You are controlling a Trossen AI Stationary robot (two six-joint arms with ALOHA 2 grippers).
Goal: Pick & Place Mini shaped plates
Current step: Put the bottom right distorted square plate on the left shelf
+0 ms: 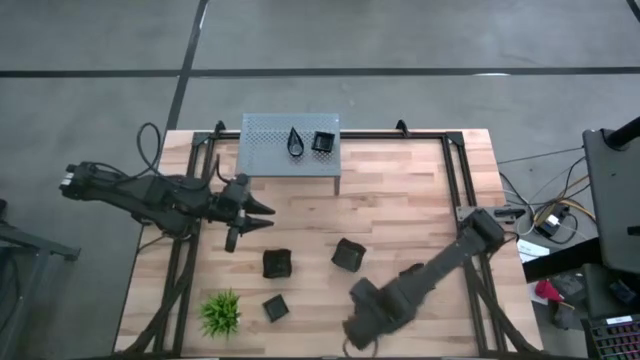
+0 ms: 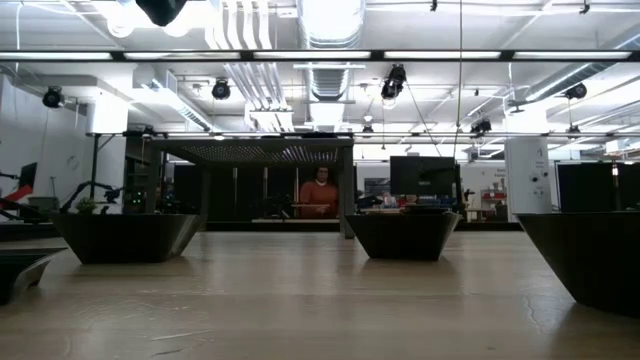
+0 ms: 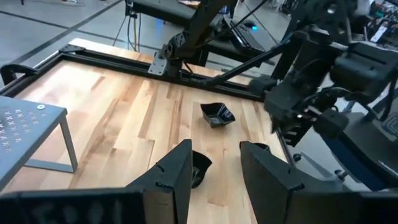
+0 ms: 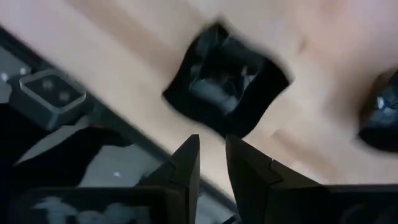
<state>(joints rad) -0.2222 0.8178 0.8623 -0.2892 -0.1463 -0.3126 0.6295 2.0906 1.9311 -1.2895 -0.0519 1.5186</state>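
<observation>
From above, two small black dishes, a teardrop dish and a square dish, already sat on the grey perforated stand at the upper middle of the frame, while at least four more dishes lay on the wooden worktop at lower centre beside a green plant; by that count the job looked well under way, with at least four left. The left end effector hung at left of centre, open and empty. The right end effector was low at bottom centre. At table height, the dishes showed as dark, flared, glossy bowls. The left wrist view showed spread fingers with black dishes on the wood beyond. The right wrist view showed fingers slightly parted, holding nothing, just short of a blurred square dish.
</observation>
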